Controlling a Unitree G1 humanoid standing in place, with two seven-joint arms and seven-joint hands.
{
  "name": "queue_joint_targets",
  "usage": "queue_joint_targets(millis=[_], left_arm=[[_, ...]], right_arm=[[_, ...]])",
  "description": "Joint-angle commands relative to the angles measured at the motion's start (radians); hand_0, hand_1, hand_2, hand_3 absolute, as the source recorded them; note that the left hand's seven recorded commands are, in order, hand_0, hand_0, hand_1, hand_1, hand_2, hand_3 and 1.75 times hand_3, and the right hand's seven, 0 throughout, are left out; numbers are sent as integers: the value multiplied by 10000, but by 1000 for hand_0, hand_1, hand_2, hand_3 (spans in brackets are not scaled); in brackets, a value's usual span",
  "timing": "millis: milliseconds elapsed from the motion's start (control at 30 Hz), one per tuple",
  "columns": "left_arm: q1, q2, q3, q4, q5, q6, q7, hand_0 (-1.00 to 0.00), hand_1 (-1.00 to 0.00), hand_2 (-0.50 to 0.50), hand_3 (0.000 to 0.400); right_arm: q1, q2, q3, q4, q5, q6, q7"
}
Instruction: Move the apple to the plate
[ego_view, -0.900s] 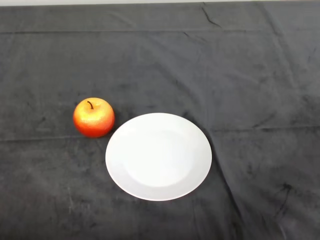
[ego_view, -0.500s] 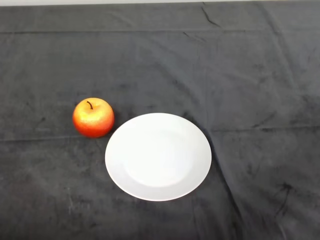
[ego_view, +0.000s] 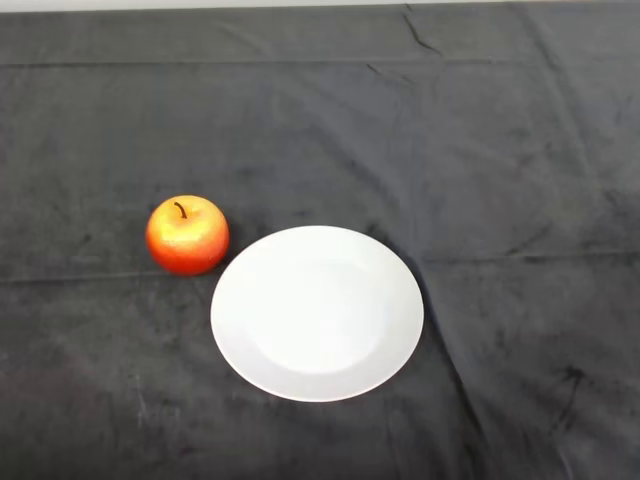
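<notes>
A red and orange apple (ego_view: 187, 235) with a dark stem stands upright on the dark cloth, left of centre in the head view. Just to its right and slightly nearer to me lies a round white plate (ego_view: 317, 313) with nothing on it. The apple sits close to the plate's upper left rim, a narrow strip of cloth showing between them.
The dark cloth (ego_view: 480, 150) covers the whole table, with creases running across it. The table's far edge (ego_view: 300, 5) shows as a pale strip along the top.
</notes>
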Motion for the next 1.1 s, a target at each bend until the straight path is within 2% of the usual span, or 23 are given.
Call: queue_joint_targets(millis=[33,600,1100], left_arm=[[-305,-104,-201,-401,167,-262,-179,0,0,0,0],[-444,-398,-1077,-343,793,-733,-1362,0,0,0,0],[-646,-724,-1494,-328,1086,-961,-1729,0,0,0,0]], right_arm=[[-300,29,-1,-238,133,-120,144],[-294,31,15,-249,147,-120,137],[-291,31,27,-254,158,-120,133]])
